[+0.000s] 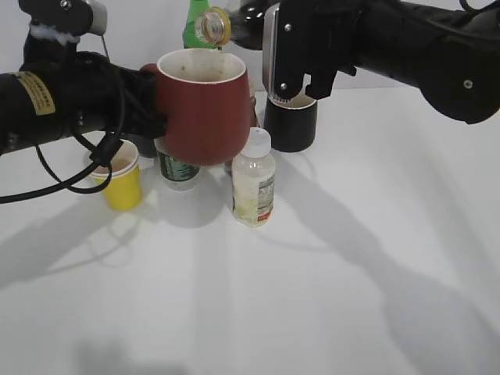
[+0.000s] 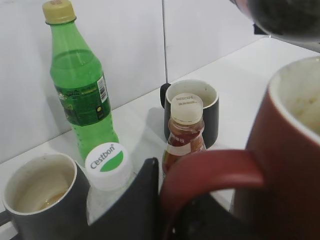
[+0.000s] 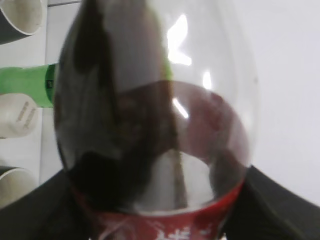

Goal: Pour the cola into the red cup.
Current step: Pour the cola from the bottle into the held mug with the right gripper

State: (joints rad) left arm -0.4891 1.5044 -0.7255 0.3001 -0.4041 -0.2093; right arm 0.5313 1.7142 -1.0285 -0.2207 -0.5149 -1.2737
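Observation:
My left gripper (image 1: pixel 153 117) is shut on the handle of the red cup (image 1: pixel 203 109) and holds it raised above the table. The cup's cream inside faces up. In the left wrist view the cup (image 2: pixel 295 150) fills the right side, with my left gripper (image 2: pixel 170 205) on its handle. My right gripper (image 1: pixel 254 27) is shut on the cola bottle (image 1: pixel 212 26), which is tilted with its open mouth and yellowish neck ring just above the cup's far rim. I see no stream. The right wrist view shows dark cola (image 3: pixel 110 150) and the red label low in the frame.
Below the cup stand a yellow paper cup (image 1: pixel 123 181), a water bottle with a white cap (image 2: pixel 106 162), a white pill bottle (image 1: pixel 254 180), a small brown bottle (image 2: pixel 185 135) and a black mug (image 1: pixel 291 123). A green bottle (image 2: pixel 80 85) stands at the back, a grey cup (image 2: pixel 40 192) at the left.

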